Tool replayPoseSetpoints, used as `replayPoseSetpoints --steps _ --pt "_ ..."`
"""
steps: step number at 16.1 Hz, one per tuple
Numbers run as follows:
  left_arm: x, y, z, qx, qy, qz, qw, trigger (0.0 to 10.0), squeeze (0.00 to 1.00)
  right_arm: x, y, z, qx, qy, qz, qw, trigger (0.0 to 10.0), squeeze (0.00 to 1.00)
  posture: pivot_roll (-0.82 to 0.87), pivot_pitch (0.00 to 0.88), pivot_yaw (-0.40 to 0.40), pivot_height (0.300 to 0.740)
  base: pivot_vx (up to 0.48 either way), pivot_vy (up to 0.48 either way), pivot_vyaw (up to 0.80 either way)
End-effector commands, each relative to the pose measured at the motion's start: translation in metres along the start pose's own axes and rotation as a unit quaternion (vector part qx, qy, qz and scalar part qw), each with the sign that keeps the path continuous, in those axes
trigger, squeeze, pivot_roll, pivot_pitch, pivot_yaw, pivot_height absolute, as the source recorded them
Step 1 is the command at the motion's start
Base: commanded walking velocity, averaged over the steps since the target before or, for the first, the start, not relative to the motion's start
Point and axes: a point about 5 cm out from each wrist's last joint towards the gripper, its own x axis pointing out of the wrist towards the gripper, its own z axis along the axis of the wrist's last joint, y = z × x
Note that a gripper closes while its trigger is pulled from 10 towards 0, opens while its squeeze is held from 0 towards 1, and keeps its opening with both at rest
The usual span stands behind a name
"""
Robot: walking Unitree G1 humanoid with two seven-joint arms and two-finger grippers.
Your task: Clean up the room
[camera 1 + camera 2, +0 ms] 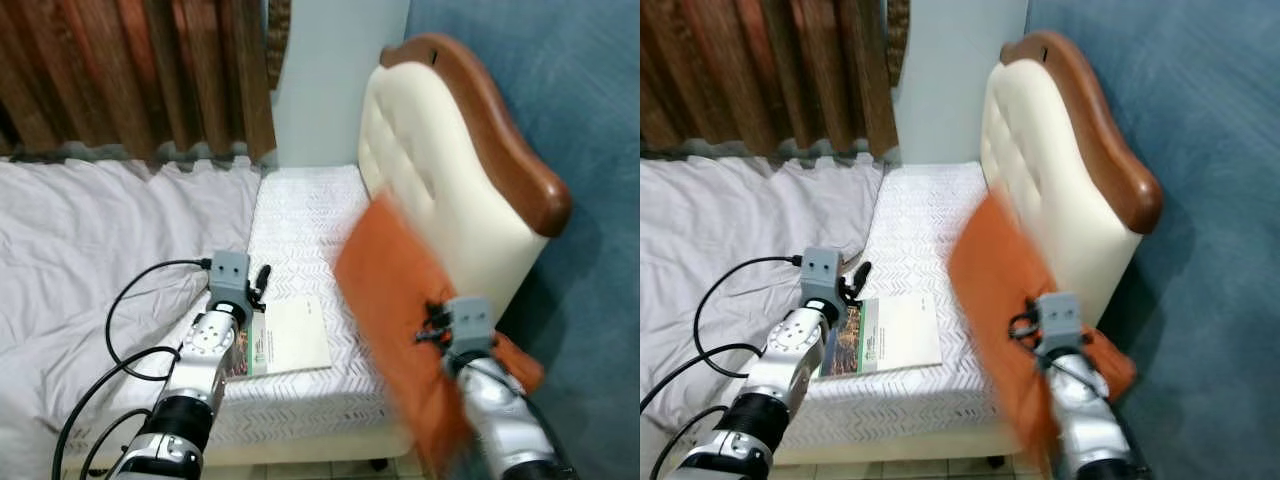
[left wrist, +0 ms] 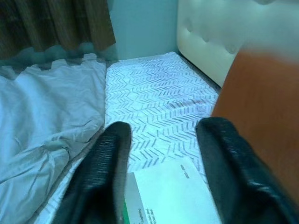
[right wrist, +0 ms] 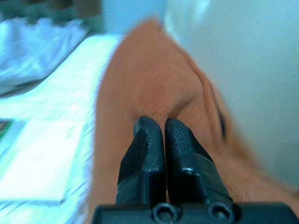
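Observation:
An orange pillow [image 1: 395,300] hangs blurred beside the cream headboard [image 1: 430,170], over the bed's right edge. My right gripper [image 3: 156,135] is shut on the orange pillow [image 3: 154,88], its fingers pinching the fabric. A white book with a green spine [image 1: 285,338] lies flat on the patterned mattress [image 1: 300,220]. My left gripper [image 2: 161,135] hovers open high above the book [image 2: 173,196], with nothing between its fingers.
A rumpled white sheet [image 1: 90,240] covers the bed's left part. Brown curtains [image 1: 140,70] hang behind it. A blue wall [image 1: 580,100] stands close to the right of the headboard. Black cables [image 1: 130,320] trail from my left arm.

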Motion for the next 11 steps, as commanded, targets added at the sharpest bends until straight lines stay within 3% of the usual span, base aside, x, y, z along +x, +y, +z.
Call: replayPoseSetpoints --steps 1,2,5,9,11 --pt "0.0 0.006 -0.002 0.007 0.009 0.011 1.0 10.0 0.93 0.008 -0.004 0.026 0.004 -0.052 -0.012 0.999 10.0 0.0 -0.01 0.0 -0.07 0.74 0.0 0.0 0.0" --pt "0.0 0.008 -0.003 0.012 0.011 0.017 1.0 10.0 0.0 0.01 -0.004 0.027 0.005 -0.052 -0.014 0.999 10.0 0.0 0.0 0.0 -0.071 0.74 0.0 0.0 0.0" --pt "-0.008 0.013 -0.009 0.006 0.008 0.022 1.0 10.0 0.0 0.013 -0.001 0.024 0.005 -0.045 -0.018 0.999 10.0 0.0 0.01 0.0 -0.076 0.74 0.0 0.0 0.0" --pt "-0.023 -0.016 -0.02 -0.014 -0.003 -0.044 0.999 10.0 0.0 0.019 0.001 0.026 0.005 -0.046 -0.031 0.998 10.0 0.0 0.03 0.0 -0.082 0.74 0.0 0.0 0.0" --pt "-0.028 -0.028 -0.016 -0.03 -0.031 -0.069 0.997 10.0 0.0 0.024 -0.009 0.033 0.001 -0.06 -0.075 0.995 10.0 0.0 0.04 0.0 -0.085 0.74 0.227 0.0 0.0"
